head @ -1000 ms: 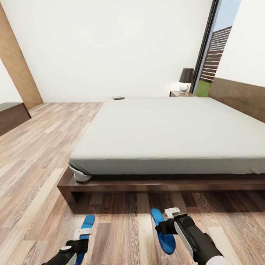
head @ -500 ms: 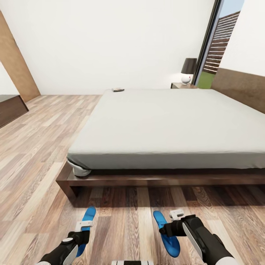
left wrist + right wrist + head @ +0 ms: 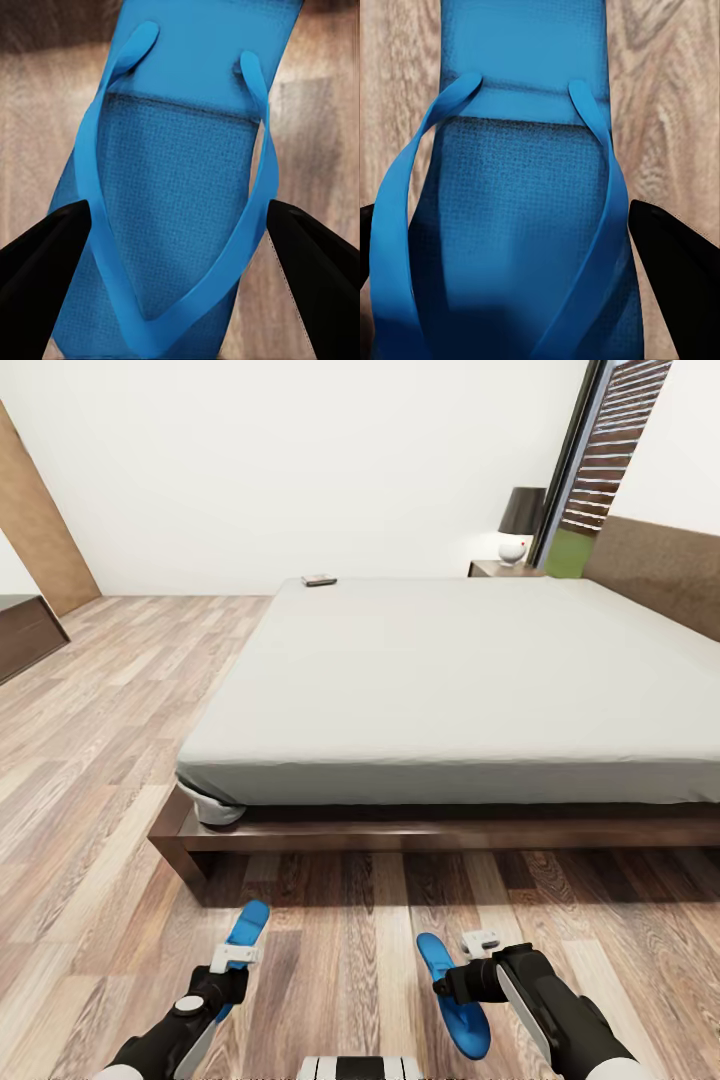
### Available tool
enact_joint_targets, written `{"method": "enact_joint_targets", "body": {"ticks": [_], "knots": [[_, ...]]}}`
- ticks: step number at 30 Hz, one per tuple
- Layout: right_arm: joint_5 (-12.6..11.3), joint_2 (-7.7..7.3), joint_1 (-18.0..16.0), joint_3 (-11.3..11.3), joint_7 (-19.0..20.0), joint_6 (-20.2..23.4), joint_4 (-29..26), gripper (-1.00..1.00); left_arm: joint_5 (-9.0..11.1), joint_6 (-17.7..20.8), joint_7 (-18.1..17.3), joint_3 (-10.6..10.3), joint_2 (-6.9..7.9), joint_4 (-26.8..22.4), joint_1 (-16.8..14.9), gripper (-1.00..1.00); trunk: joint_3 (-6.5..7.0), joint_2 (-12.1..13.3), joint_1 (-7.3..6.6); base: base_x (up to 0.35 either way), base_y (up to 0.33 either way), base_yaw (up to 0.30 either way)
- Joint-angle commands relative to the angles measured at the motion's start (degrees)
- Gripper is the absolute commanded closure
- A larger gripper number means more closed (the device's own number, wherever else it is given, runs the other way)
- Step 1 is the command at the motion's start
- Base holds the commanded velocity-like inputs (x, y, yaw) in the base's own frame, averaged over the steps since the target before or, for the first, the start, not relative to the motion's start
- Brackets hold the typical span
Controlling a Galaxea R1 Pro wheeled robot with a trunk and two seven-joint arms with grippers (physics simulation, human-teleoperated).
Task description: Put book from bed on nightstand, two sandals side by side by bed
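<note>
I hold one bright blue sandal in each hand, low over the wood floor before the bed's near side. My left gripper [image 3: 232, 964] is shut on the left sandal [image 3: 247, 928], and its black fingers [image 3: 45, 247] press that sandal's [image 3: 180, 187] edges. My right gripper [image 3: 458, 976] is shut on the right sandal [image 3: 452, 1000]; a finger [image 3: 675, 255] sits against its [image 3: 521, 195] side. The bed [image 3: 450, 680] has a grey mattress on a dark wood base. The small book [image 3: 319, 580] lies at the mattress's far left corner. A nightstand [image 3: 497, 569] stands beyond the bed's far right.
A black-shaded lamp [image 3: 522, 520] stands on the nightstand, beside a tall black-framed window [image 3: 600, 470]. The brown headboard [image 3: 650, 570] runs along the right. A dark low cabinet [image 3: 25, 635] and a wooden door [image 3: 40, 530] are at the left. Bare floor [image 3: 110, 720] runs along the bed's left side.
The whole view has shifted, so the camera moved and the bed sits a little higher in the picture. Both grippers keep their sandals; the left one has reached slightly further forward.
</note>
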Motion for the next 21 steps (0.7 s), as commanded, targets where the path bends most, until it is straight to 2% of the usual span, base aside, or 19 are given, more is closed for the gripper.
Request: {"method": "enact_joint_targets", "body": {"ticks": [1,7,12,21], "knots": [[-0.5,-0.06,0.0,0.2,-0.2,0.3,-0.1,1.00,0.4,-0.3,0.4,-0.5,0.04,-0.1,0.0,1.00,-0.27,0.0,0.01,0.000,0.000,0.000],[-0.5,-0.03,0.0,0.2,-0.2,0.3,-0.1,1.00,0.3,-1.9,0.3,-0.4,0.10,-2.6,0.0,1.00,-1.60,-0.1,0.17,0.000,0.000,0.000],[-0.4,-0.06,0.0,0.2,-0.2,0.3,0.0,1.00,0.3,-2.0,0.6,-0.3,0.10,-4.8,0.0,1.00,-1.60,-0.1,0.17,0.000,0.000,0.000],[-0.4,-0.10,0.0,0.2,-0.2,0.3,0.0,1.00,0.3,-1.9,1.0,-0.1,0.09,-5.4,0.0,1.00,-1.60,-0.1,0.17,0.000,0.020,0.000]]}}
